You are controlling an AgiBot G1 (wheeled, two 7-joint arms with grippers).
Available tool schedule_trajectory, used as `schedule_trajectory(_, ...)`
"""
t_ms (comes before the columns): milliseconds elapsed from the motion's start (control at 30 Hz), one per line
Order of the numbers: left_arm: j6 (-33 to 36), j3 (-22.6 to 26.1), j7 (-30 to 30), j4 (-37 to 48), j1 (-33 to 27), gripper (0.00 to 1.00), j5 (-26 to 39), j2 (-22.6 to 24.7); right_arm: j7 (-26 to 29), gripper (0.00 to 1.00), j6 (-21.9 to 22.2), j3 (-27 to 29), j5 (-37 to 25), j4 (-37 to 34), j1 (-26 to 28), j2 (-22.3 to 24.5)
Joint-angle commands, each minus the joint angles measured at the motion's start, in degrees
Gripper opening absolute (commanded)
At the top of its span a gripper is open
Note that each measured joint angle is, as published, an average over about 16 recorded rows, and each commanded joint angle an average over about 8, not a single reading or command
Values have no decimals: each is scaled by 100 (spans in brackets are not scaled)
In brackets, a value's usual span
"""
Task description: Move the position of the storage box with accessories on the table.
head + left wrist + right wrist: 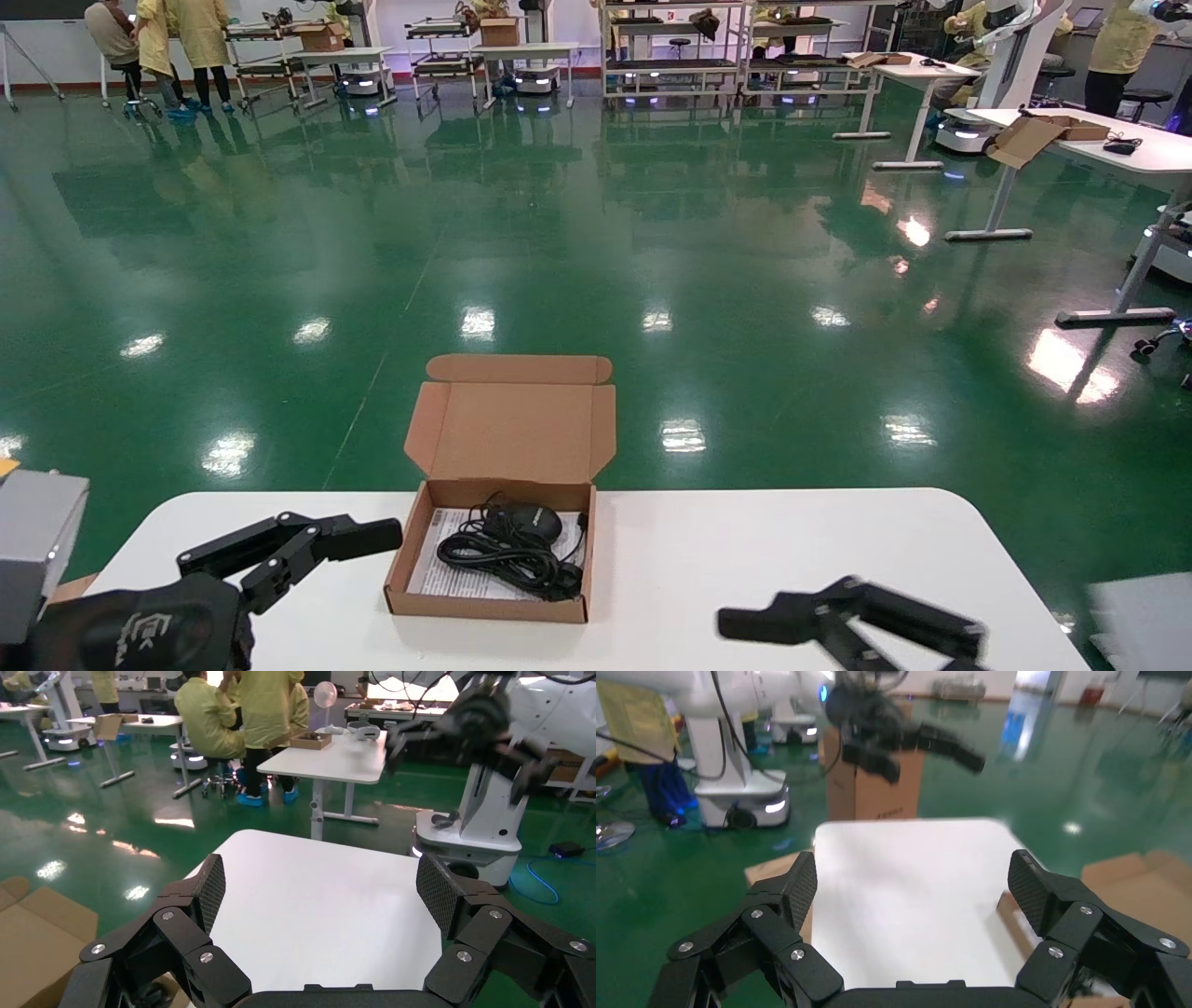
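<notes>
The cardboard storage box (491, 559) sits near the far edge of the white table (745, 550), lid flap standing open toward the green floor (596, 261). Inside lies a black mouse (529, 521) with its coiled cable (507, 559) on a printed paper sheet (445, 570). The left gripper (326, 543) hovers high above the table, off to the box's left, fingers (211, 890) spread wide. The right gripper (792, 623) hangs over bare table to the box's right, fingers (800, 885) also wide apart, holding nothing.

Black two-fingered grippers on both arms

Left gripper (320, 896) and right gripper (912, 892): textured pads, silver screws, grey box by the left wrist.
</notes>
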Motion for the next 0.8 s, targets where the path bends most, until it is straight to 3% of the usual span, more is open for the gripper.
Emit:
schedule_trajectory(33, 0, 0, 0, 0, 0, 100, 0, 0, 16, 100, 2, -113, -189, 25, 95, -89)
schedule_trajectory(233, 0, 0, 0, 0, 0, 100, 0, 0, 807, 100, 126, -668, -840, -755, 908, -784)
schedule_trajectory(400, 0, 0, 0, 0, 0, 100, 0, 0, 1216, 100, 508, -1052, -1491, -1677, 1488, -1398)
schedule_trajectory(800, 0, 0, 0, 0, 0, 100, 0, 0, 864, 100, 1830, -1765, -2891, -4213, 2494, -3237)
